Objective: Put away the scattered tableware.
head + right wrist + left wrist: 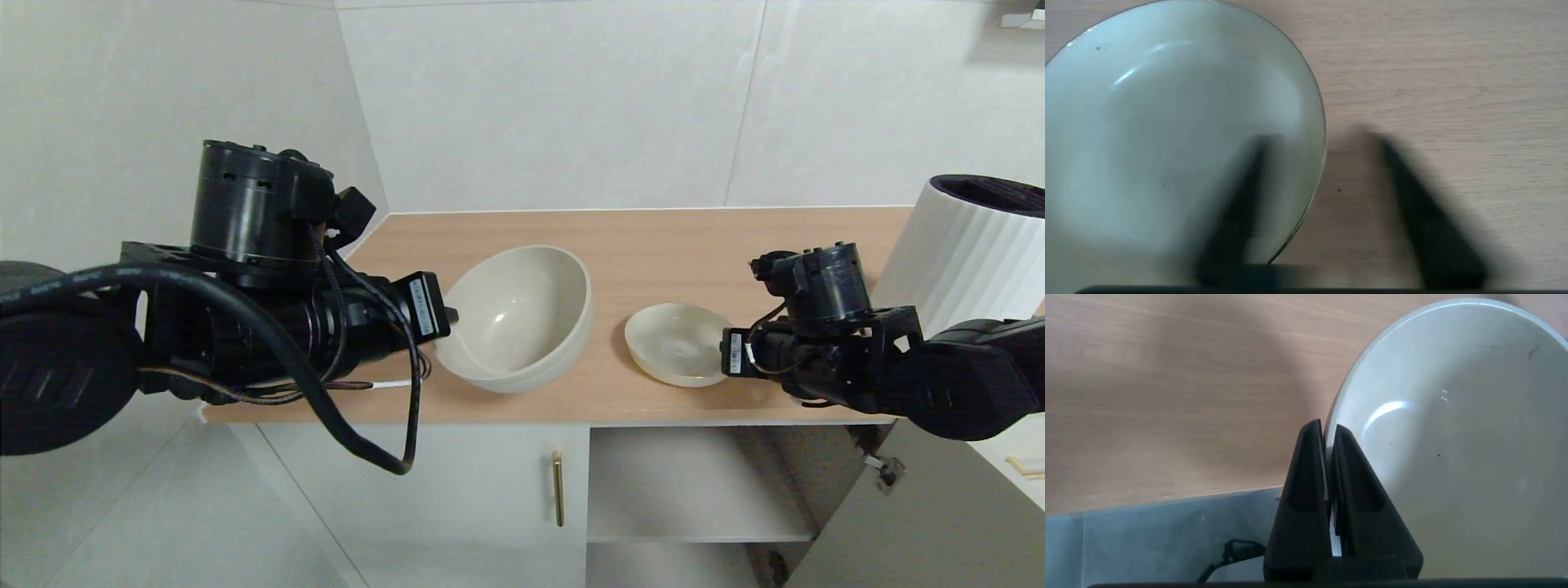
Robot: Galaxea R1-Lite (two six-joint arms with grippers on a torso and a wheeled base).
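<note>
Bowl: large cream bowl on the left half of the wooden counter, near its front edge; tilted, its opening turned toward the left arm
Left gripper: fingers pressed nearly together on the bowl's rim, one inside the bowl and one outside; firm hold
Dish: small shallow pale dish flat on the counter, right of the bowl and apart from it
Right gripper: fingers about half open and closing, holding nothing; one over the dish's inside, the other over bare wood, the dish's near rim between them
Vessel: white ribbed vessel at the counter's right end
Cupboard: closed door with gold handle; open shelf beside it
</note>
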